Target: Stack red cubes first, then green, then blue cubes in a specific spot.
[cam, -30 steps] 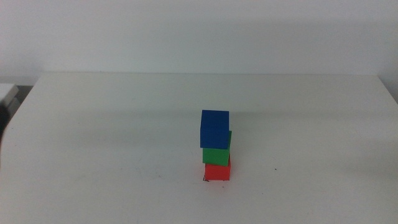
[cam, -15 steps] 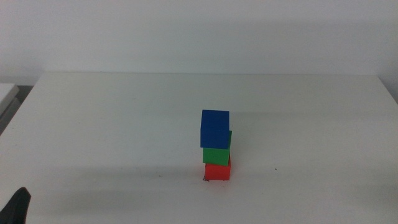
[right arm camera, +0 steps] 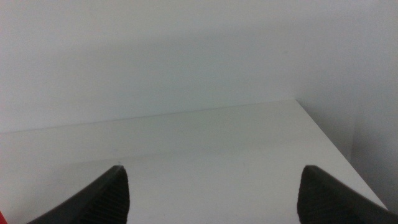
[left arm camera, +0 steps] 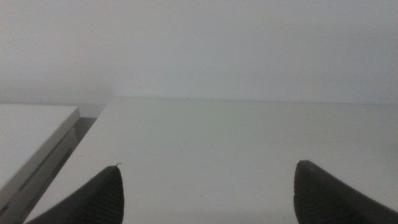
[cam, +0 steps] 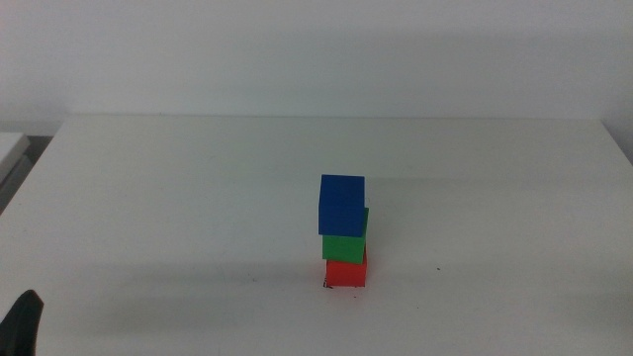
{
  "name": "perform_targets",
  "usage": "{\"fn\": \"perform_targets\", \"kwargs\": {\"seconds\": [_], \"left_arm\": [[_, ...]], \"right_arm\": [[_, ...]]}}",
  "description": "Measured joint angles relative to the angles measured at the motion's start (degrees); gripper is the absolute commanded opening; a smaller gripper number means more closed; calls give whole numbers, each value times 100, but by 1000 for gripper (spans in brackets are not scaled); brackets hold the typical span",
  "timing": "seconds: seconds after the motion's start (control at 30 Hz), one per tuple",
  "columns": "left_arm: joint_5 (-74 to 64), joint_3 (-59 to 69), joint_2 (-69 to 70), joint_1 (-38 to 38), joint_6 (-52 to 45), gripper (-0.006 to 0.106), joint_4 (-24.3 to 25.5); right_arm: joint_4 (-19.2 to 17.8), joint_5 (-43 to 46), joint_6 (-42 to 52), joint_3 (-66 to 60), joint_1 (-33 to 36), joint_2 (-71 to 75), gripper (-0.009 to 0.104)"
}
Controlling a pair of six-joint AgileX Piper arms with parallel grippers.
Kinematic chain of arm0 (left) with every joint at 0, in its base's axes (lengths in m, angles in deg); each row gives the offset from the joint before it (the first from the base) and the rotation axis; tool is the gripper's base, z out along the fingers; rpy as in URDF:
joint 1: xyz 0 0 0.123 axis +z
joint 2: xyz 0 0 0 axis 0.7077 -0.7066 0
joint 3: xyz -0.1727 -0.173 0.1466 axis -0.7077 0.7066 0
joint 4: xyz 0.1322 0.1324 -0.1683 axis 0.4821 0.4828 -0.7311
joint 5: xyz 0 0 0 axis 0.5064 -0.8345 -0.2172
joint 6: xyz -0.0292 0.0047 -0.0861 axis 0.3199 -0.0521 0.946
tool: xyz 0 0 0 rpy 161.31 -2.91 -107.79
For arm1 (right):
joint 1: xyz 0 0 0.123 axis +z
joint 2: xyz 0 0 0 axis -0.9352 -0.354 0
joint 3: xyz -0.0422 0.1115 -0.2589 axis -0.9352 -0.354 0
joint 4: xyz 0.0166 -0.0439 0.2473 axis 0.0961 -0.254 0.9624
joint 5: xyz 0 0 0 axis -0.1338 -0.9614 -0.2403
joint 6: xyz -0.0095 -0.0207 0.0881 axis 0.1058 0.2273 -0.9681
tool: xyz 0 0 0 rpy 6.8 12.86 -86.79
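- Three small cubes, plain and matte with sharp square edges, are seen stacked in one column on the table (cam: 178,198): one red, one green, one blue.
- The red cube (cam: 346,273) is set at the bottom, resting on the smooth white tabletop; a tiny black corner mark (cam: 326,285) is visible at its lower left edge.
- The green cube (cam: 344,246) is placed on the red one, and the blue cube (cam: 341,204) on the green, shifted slightly to the left so the column is not quite flush.
- The left hand (left arm camera: 208,199) is held well apart from the stack, near the table's left corner; its two dark, rounded jaws are spread wide with nothing between them.
- The right hand (right arm camera: 211,199) is likewise held over bare table near the right edge, its two dark jaws parted and nothing gripped.
- A single black speck (cam: 439,268) is seen on the table to the right of the stack.
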Motion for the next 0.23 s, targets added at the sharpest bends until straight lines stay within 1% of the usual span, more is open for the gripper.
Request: {"fn": "perform_targets", "kwargs": {"seconds": [0.23], "left_arm": [[23,0,0,10,0,94,131]], "right_arm": [[0,0,0,0,0,0,93]]}}
